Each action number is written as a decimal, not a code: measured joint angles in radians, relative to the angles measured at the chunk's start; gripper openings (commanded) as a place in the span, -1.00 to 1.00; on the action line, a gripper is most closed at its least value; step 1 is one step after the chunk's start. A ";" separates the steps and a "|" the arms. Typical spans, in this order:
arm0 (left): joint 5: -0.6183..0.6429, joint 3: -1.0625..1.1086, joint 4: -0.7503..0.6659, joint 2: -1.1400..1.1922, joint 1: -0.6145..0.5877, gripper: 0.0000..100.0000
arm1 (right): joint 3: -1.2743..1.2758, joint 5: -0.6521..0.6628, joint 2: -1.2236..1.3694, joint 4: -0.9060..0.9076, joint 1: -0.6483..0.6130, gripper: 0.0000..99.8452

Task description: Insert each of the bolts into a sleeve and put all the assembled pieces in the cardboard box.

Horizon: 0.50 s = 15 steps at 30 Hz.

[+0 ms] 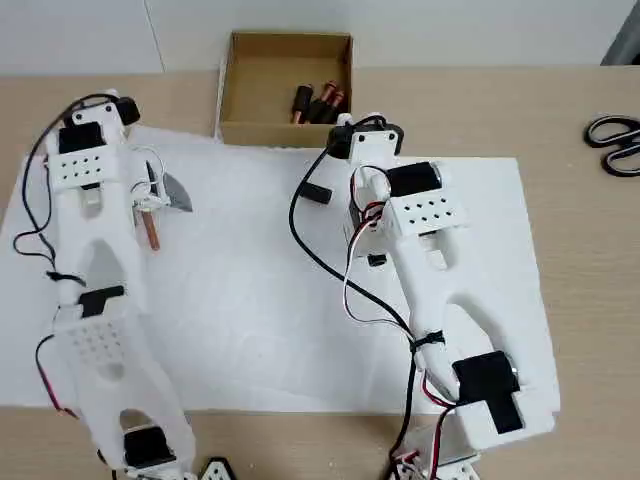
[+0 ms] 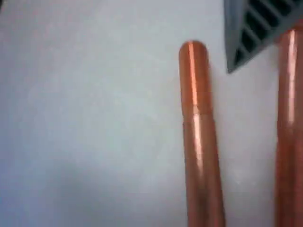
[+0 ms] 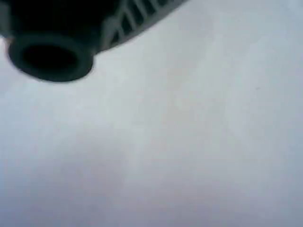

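While left pincer [image 1: 165, 208] wide, copper bolt [image 2: 196, 132] flat on sheet [image 1: 250, 300] just beside it.

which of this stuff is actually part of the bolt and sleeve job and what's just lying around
Part of the job:
- copper bolt
- black sleeve
- cardboard box
- assembled pieces already in the box

Just lying about:
- scissors near the table's edge
- white sheet under the arms
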 measured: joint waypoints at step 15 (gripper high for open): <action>0.041 -0.140 -0.003 0.170 0.044 -0.84 | 0.006 0.000 0.000 0.000 0.000 -0.99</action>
